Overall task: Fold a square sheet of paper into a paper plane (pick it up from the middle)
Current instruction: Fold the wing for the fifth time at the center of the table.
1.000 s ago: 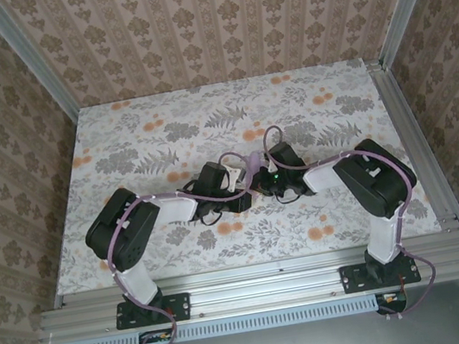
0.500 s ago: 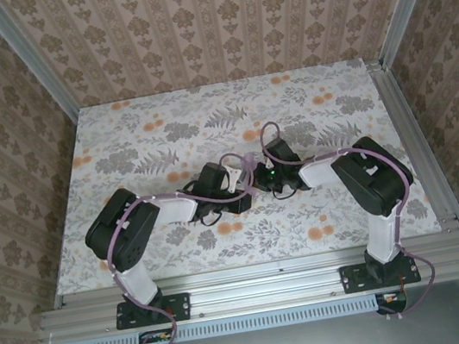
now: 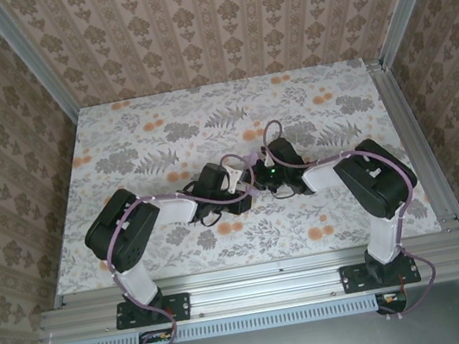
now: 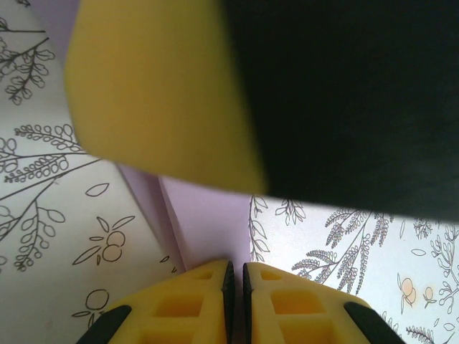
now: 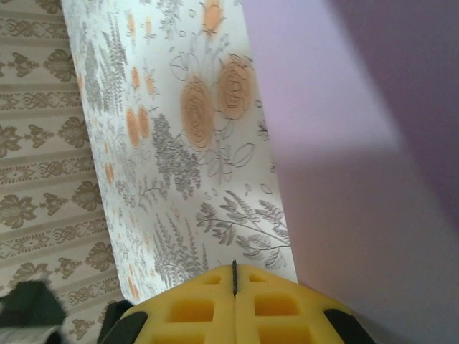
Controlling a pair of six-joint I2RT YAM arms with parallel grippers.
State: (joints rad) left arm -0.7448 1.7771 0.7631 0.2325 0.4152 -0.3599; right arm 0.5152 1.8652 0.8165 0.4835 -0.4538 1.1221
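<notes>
Right fingers point(image 5: 247, 278) now further left, together beside lavender sheet point(image 5: 344, 215); left fingers point(image 4: 254, 274) tight on its edge.

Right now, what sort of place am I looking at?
Probably a lab robot cell dressed up as a home: bare aluminium frame rails, wallpaper panels on three sides, and a floral tablecloth.

Closed right pincer point(image 5: 234, 276) beside lavender paper point(image 5: 358, 143)

2 claws (L claw point(image 4: 232, 276), R claw point(image 5: 234, 276)), 1 lavender paper sheet point(image 5: 358, 179), 1 floral tablecloth point(image 3: 162, 130).
</notes>
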